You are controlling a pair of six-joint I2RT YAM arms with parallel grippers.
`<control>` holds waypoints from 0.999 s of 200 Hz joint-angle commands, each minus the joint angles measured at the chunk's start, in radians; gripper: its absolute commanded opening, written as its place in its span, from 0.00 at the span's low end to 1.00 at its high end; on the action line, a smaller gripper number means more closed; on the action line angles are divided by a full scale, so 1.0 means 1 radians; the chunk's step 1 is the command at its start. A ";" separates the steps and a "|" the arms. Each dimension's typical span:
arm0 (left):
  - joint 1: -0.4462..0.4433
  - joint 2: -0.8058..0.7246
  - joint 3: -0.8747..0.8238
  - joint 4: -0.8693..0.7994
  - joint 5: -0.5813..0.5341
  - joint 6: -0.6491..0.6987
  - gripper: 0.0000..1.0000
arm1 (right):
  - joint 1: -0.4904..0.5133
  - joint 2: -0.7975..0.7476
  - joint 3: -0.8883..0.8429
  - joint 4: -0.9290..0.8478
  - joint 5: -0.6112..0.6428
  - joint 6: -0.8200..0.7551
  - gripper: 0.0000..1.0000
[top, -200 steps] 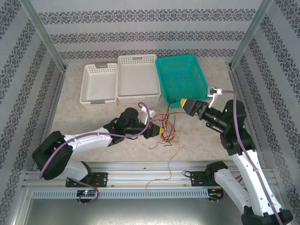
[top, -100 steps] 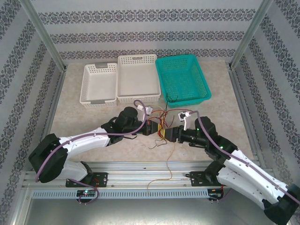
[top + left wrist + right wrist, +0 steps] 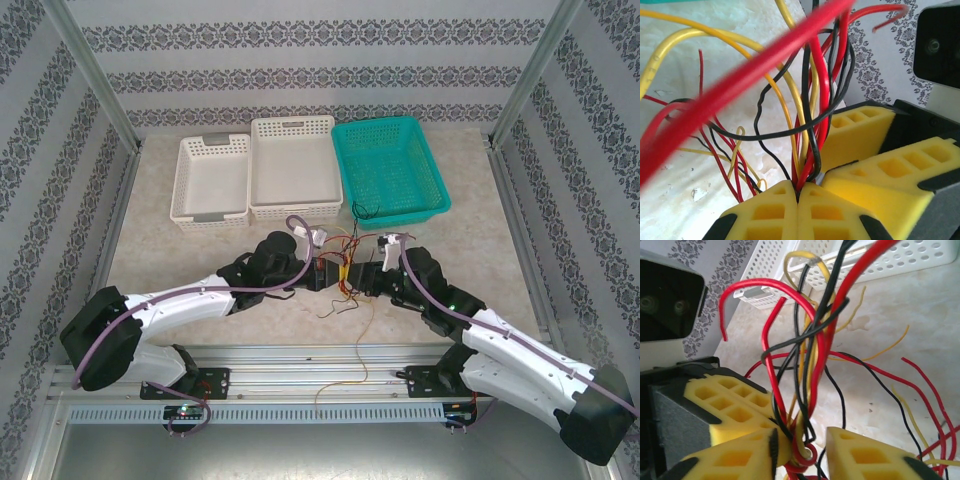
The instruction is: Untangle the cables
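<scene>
Clearly the cables [image 3: 345, 268] sit in one snarl at the middle of the worktop [image 3: 200, 255], a little toward its near edge. One yellowish strand [image 3: 362, 350] trails over that edge onto the metal rail [image 3: 260, 380]. The left pincer [image 3: 797, 196] is clamped on a whole sheaf of red, black and yellow wires. The right pincer [image 3: 807, 456] stands narrowly parted just beside it, with a red loop and black strands in its gap. The danger, I judge, is that closing here takes several wires at once; pulling apart would then cinch the knot rather than free one strand. The two pincers are also close enough to bump, and the trailing strand could snag on the rail.
</scene>
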State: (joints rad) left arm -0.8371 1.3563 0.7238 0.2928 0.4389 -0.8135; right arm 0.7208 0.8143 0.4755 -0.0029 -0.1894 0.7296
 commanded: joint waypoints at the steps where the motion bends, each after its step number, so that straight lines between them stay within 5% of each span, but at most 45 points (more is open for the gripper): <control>1: -0.037 -0.036 -0.007 0.090 0.062 -0.012 0.00 | 0.002 0.009 -0.003 0.088 0.051 0.005 0.29; 13: -0.039 -0.036 -0.009 0.104 0.064 -0.018 0.00 | 0.002 0.014 -0.019 0.113 0.044 0.015 0.27; 43: -0.046 -0.047 -0.022 0.144 0.081 -0.034 0.00 | 0.003 0.006 -0.034 0.130 0.041 0.019 0.00; 106: -0.045 -0.231 -0.048 -0.050 0.029 0.047 0.00 | -0.015 -0.192 -0.031 -0.059 0.216 -0.022 0.00; 165: 0.018 -0.448 -0.046 -0.357 -0.023 0.141 0.00 | -0.167 -0.365 -0.031 -0.260 0.235 -0.010 0.00; 178: 0.039 -0.483 -0.034 -0.423 -0.022 0.165 0.00 | -0.210 -0.390 -0.024 -0.284 0.213 -0.005 0.00; 200: 0.050 -0.492 -0.042 -0.419 -0.008 0.158 0.00 | -0.234 -0.366 -0.061 -0.096 -0.025 0.033 0.00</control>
State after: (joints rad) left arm -0.8043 0.8810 0.6788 -0.0559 0.4240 -0.6991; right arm 0.5037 0.4324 0.4496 -0.2180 -0.0250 0.7307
